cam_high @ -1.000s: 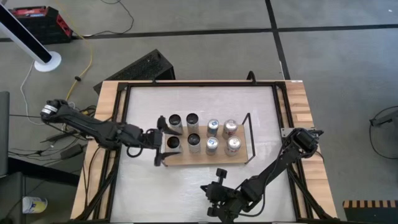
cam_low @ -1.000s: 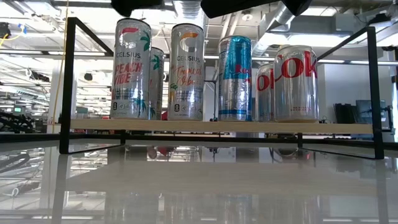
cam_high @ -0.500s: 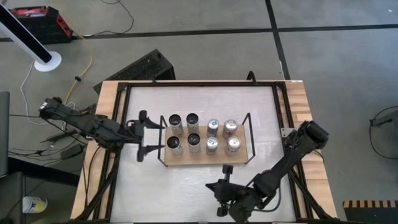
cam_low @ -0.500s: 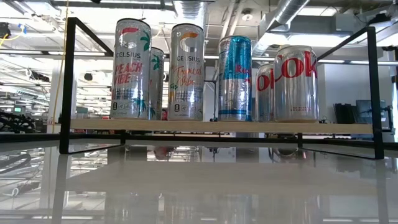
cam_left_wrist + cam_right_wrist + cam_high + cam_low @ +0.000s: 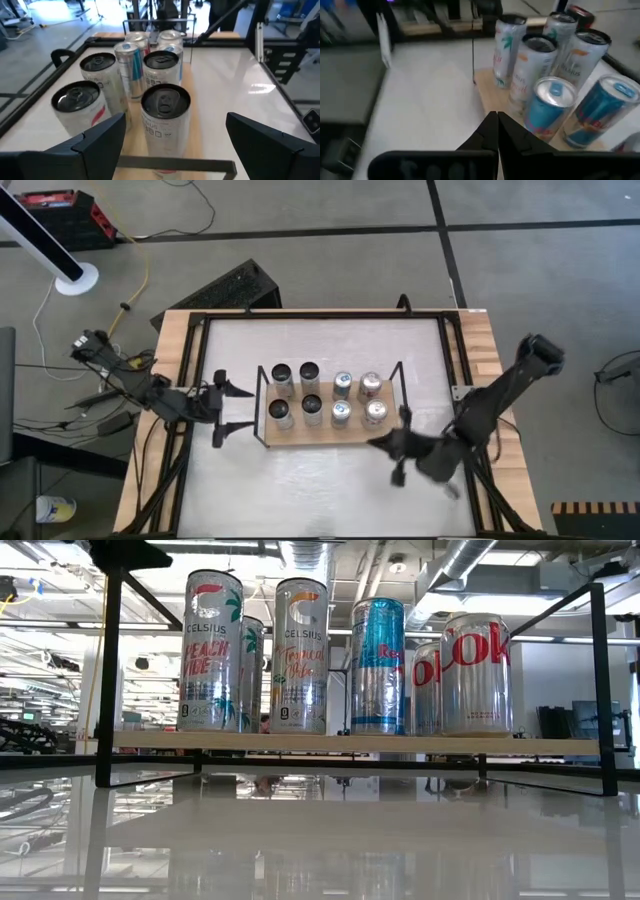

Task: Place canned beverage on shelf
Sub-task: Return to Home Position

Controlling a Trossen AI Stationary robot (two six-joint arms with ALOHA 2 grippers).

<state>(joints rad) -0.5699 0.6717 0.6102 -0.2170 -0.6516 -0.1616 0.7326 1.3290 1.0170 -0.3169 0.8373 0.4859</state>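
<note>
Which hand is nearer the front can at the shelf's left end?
Left. The left hand is open just outside the shelf's left end, beside the front can; the right hand is off the shelf's front right corner.

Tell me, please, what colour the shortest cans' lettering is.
Red, on silver cans; clearest in the low view.

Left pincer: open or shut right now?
Open. The left pincer has its fingers wide apart beside the shelf end, holding nothing.

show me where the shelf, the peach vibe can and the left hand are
shelf (image 5: 350,744), low view, front edge of its wooden board
peach vibe can (image 5: 212,650), low view, middle of its label
left hand (image 5: 250,408), high view, midway between its open fingertips
</note>
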